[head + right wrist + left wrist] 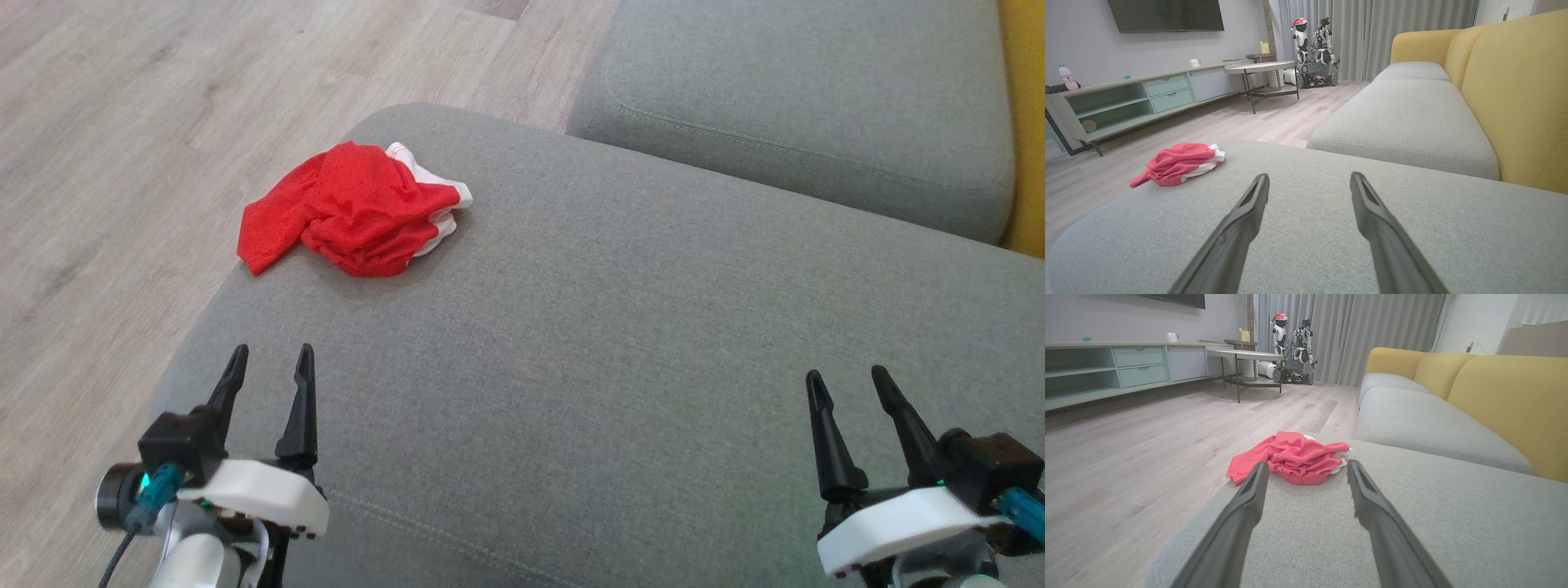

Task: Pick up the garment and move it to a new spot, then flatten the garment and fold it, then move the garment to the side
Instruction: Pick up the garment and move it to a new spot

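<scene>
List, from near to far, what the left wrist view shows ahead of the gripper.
left gripper → red garment on the grey sofa cushion → wooden floor → low table → parked robots → grey curtain

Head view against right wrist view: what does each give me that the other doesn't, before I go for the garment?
Head view's own: the left gripper, jaws open, short of the garment. Right wrist view's own: the TV, the cabinet, the round table and the curtains. Shared: that crumpled red garment near the far left corner of the cushion, the wood floor, and the right gripper, jaws open and empty.
</scene>
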Robot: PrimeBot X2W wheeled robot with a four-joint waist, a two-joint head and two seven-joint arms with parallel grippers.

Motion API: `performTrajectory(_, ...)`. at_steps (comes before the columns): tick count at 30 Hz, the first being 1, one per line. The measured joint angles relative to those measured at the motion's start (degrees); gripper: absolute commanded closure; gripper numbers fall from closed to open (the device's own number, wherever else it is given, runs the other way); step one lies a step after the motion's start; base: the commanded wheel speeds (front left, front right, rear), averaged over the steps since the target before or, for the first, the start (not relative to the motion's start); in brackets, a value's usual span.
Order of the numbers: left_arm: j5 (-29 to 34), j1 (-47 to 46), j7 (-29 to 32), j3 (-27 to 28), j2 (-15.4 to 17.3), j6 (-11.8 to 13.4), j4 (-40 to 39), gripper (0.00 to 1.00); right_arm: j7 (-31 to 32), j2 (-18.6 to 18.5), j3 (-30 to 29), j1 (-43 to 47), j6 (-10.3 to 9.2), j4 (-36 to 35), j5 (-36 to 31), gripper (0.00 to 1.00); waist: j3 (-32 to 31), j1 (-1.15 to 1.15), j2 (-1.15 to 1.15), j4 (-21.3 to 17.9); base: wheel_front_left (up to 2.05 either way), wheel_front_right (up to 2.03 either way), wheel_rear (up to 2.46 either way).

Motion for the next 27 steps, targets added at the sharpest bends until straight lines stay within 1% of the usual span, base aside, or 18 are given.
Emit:
performTrajectory(11,0.09,-0.02,-0.01,0.56,-0.11,0.00,0.45,0.00,0.02,0.00,-0.02,-0.06,0.00,0.00,-0.10,0.00,0.42,0.00,0.00,0.89,0.00,0.00,0.00)
performTrajectory(16,0.59,-0.51,-0.01,2.00,-0.59,0.05,0.34,0.00,0.48,0.00,0.03,-0.15,0.01,-0.27,-0.11,0.00,1.21,0.00,0.00,0.67,0.00,0.00,0.00)
performTrajectory(20,0.59,-2.98,-0.01,2.98,-1.25,0.04,-0.33,0.00,1.64,0.00,0.03,-0.80,0.00,-1.38,-0.97,0.00,2.88,0.00,0.00,0.34,0.00,0.00,0.00)
performTrajectory(22,0.66,-5.06,-0.02,4.14,-1.31,-0.02,-0.51,0.00,2.40,0.00,0.03,-1.72,0.00,-2.71,-2.03,0.00,4.46,0.00,0.00,0.06,0.00,0.00,0.00)
performTrajectory(26,2.05,-10.95,-0.02,4.77,-1.75,-0.62,0.16,0.00,4.34,0.00,0.01,-4.54,0.00,-5.00,-4.21,0.00,8.46,0.00,0.00,-0.71,0.00,0.00,0.00)
performTrajectory(27,2.05,-10.95,-0.02,4.77,-1.75,-0.62,0.16,0.00,4.34,0.00,0.01,-4.54,0.00,-5.00,-4.21,0.00,8.46,0.00,0.00,-0.71,0.00,0.00,0.00)
